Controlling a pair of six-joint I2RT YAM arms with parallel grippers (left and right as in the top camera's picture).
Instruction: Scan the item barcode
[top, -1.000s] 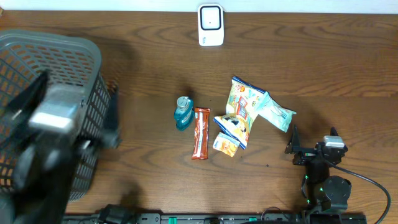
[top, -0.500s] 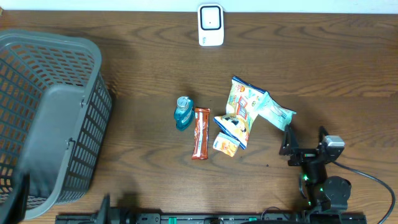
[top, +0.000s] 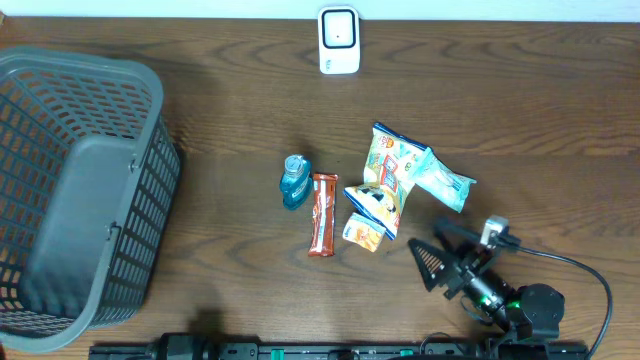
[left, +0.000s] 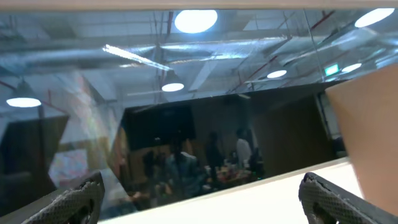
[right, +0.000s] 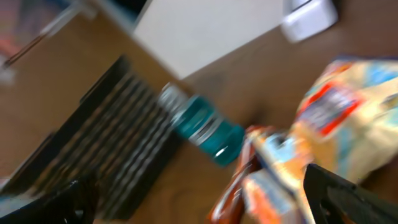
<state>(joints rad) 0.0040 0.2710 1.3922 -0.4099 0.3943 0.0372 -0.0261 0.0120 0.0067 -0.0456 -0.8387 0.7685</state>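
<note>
Several items lie mid-table: a blue bottle (top: 294, 181), a red-brown bar (top: 322, 214), a yellow snack bag (top: 390, 170), a small orange packet (top: 363, 232) and a teal packet (top: 443, 182). The white scanner (top: 338, 40) stands at the far edge. My right gripper (top: 436, 252) is low at the front right, open and empty, pointing left toward the items. Its blurred wrist view shows the bottle (right: 205, 127), bar (right: 231, 193), snack bag (right: 348, 118) and scanner (right: 309, 15) ahead of the open right gripper (right: 205, 199). My left gripper (left: 202, 199) is open, empty and pointing up at ceiling lights.
A large grey basket (top: 150, 200) fills the left side of the table and also shows as dark ribs (right: 118, 143) in the right wrist view. The right arm's cable (top: 590, 280) loops at the front right. The left arm is outside the overhead view.
The left arm, blurred over the basket a second ago, has left the overhead view. The right gripper has swung down and left toward the items.
</note>
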